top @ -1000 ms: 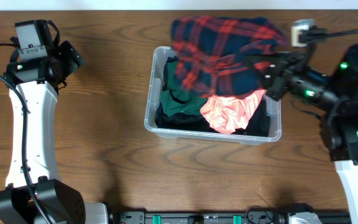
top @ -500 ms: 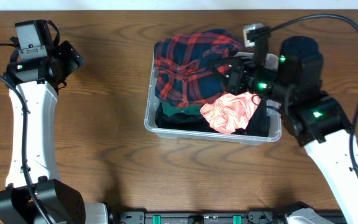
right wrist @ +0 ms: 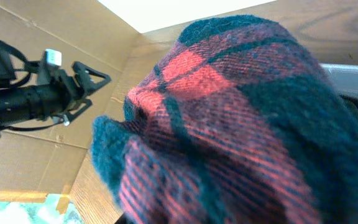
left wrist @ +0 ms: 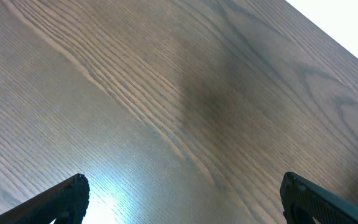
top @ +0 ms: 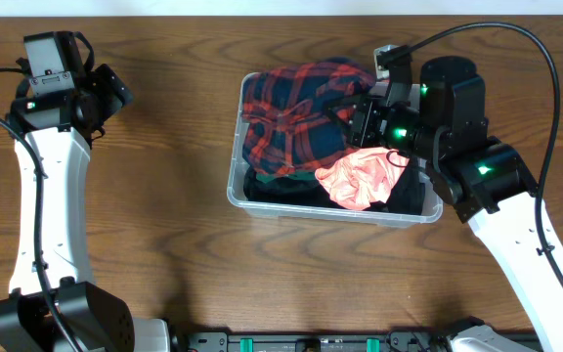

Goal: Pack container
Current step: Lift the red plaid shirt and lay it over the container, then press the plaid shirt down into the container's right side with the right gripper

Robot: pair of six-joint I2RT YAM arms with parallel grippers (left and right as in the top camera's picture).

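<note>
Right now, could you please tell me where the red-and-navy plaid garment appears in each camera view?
Overhead: the plaid garment lies bunched in the upper left part of the container.
Left wrist: not in it; only the bare table shows.
Right wrist: it fills the centre and right of the picture, close to the lens.
Shared landmark: the brown wooden table, visible in all three views.

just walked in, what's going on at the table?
The right arm is packing clothes into the clear container. Its right tool is shut on a red-and-navy plaid shirt, which is bunched over the end of the container nearer the left arm, on top of dark clothes. A pink garment lies beside it in the container. The left tool is open and holds nothing, off to the side over bare table.
</note>
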